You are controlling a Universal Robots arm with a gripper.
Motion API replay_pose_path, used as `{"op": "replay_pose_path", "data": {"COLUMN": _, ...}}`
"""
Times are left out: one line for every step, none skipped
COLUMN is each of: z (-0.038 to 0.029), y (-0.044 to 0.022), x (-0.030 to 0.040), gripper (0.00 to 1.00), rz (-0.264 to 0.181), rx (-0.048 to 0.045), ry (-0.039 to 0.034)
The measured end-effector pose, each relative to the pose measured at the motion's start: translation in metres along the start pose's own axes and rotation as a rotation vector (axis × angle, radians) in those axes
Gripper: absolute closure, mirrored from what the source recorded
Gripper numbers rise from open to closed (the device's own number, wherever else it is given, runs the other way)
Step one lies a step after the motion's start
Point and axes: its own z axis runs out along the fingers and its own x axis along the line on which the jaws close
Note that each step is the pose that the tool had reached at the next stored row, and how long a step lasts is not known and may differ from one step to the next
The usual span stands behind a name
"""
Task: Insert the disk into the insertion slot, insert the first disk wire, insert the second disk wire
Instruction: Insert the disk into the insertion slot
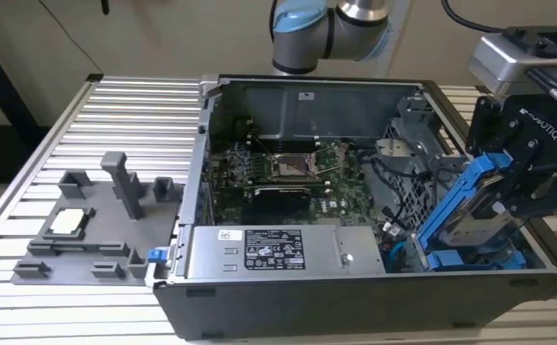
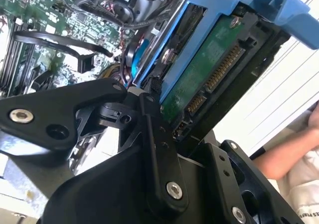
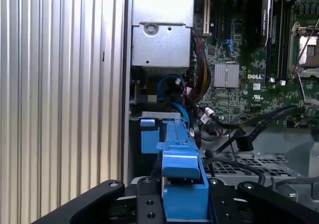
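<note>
Gripper [image 1: 508, 201] clamped on disk [image 1: 470, 215], fingers [image 3: 148, 203] either side of blue carrier frame. Disk tilted: lower end down in open computer case [image 1: 355, 305] at insertion slot [image 1: 420, 208], upper end above case rim. Case also holds green motherboard [image 1: 288, 180], second blue carrier [image 1: 479, 260], grey box [image 1: 355, 255] with white label [image 1: 273, 249]; print unreadable.
</note>
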Motion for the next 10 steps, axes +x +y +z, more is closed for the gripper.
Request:
{"op": "replay_pose_path", "data": {"z": 0.0018, "y": 0.0000, "x": 0.0000, "gripper": 0.67, "rz": 0.000, "rx": 0.0000, "ry": 0.0000}}
{"op": "replay_pose_path", "data": {"z": 0.0036, "y": 0.0000, "x": 0.0001, "gripper": 0.67, "rz": 0.001, "rx": 0.0000, "ry": 0.0000}}
{"op": "replay_pose_path", "data": {"z": 0.0054, "y": -0.0001, "x": 0.0001, "gripper": 0.67, "rz": 0.001, "rx": 0.0000, "ry": 0.0000}}
{"op": "replay_pose_path", "data": {"z": 0.0072, "y": -0.0001, "x": 0.0001, "gripper": 0.67, "rz": 0.001, "rx": 0.0000, "ry": 0.0000}}
{"op": "replay_pose_path", "data": {"z": 0.0091, "y": -0.0001, "x": 0.0001, "gripper": 0.67, "rz": 0.001, "rx": 0.0000, "ry": -0.0001}}
{"op": "replay_pose_path", "data": {"z": 0.0109, "y": -0.0002, "x": 0.0001, "gripper": 0.67, "rz": 0.001, "rx": 0.0000, "ry": 0.0000}}
{"op": "replay_pose_path", "data": {"z": 0.0123, "y": -0.0002, "x": 0.0002, "gripper": 0.67, "rz": 0.001, "rx": 0.0000, "ry": 0.0000}}
{"op": "replay_pose_path", "data": {"z": 0.0130, "y": -0.0002, "x": 0.0001, "gripper": 0.67, "rz": 0.002, "rx": 0.0000, "ry": 0.0001}}
{"op": "replay_pose_path", "data": {"z": 0.0136, "y": -0.0002, "x": 0.0001, "gripper": 0.67, "rz": 0.002, "rx": 0.0000, "ry": 0.0002}}
{"op": "replay_pose_path", "data": {"z": 0.0141, "y": -0.0002, "x": 0.0001, "gripper": 0.67, "rz": 0.002, "rx": 0.0000, "ry": 0.0001}}
